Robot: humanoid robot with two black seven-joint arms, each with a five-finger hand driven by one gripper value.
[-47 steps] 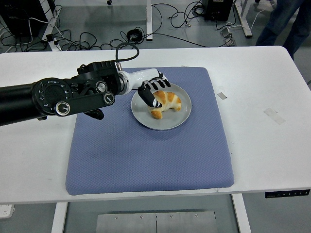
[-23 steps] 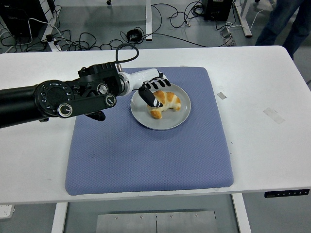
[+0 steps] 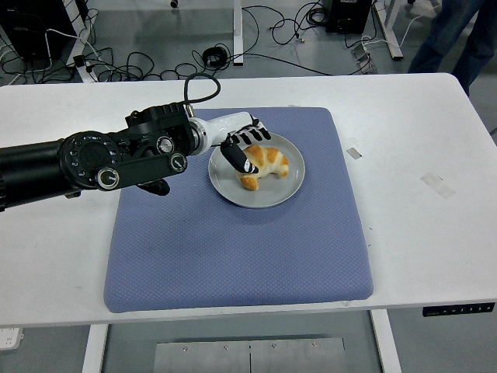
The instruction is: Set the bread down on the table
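The left hand (image 3: 242,148) has its fingers partly open at the golden-brown crescent bread roll (image 3: 264,165) lying on the round grey plate (image 3: 256,194).

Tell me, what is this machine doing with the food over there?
The robot's left hand has its fingers partly open at the bread, which still lies on a grey plate. The plate sits on a blue mat on the white table. Nothing has been lifted yet.
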